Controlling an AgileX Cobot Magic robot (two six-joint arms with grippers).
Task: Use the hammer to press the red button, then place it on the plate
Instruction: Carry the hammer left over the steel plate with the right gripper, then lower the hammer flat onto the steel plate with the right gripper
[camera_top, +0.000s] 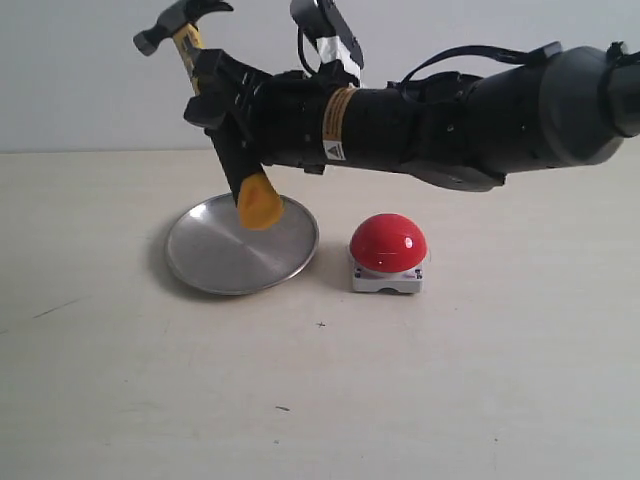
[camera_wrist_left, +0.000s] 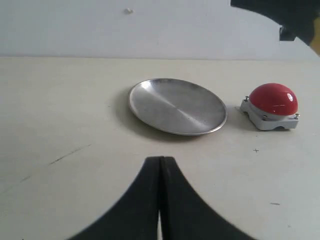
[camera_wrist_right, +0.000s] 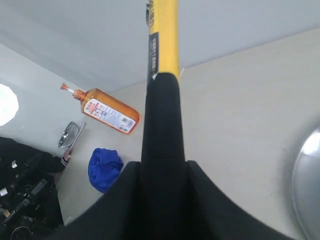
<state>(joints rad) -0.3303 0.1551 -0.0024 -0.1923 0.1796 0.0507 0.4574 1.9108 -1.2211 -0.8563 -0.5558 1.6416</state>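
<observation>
I read no words anywhere. Orange label (camera_top: 337, 122) on the right arm (camera_top: 450, 115) shows a warning triangle; bottle (camera_wrist_right: 107, 114) print illegible.

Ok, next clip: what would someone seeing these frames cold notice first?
The hammer stands out first. The right claw grips it in the air at the upper left of the exterior view, with its head up and its yellow butt hanging over the silver plate. Next comes the glossy red button, sitting just right of the plate with nothing touching it.
</observation>
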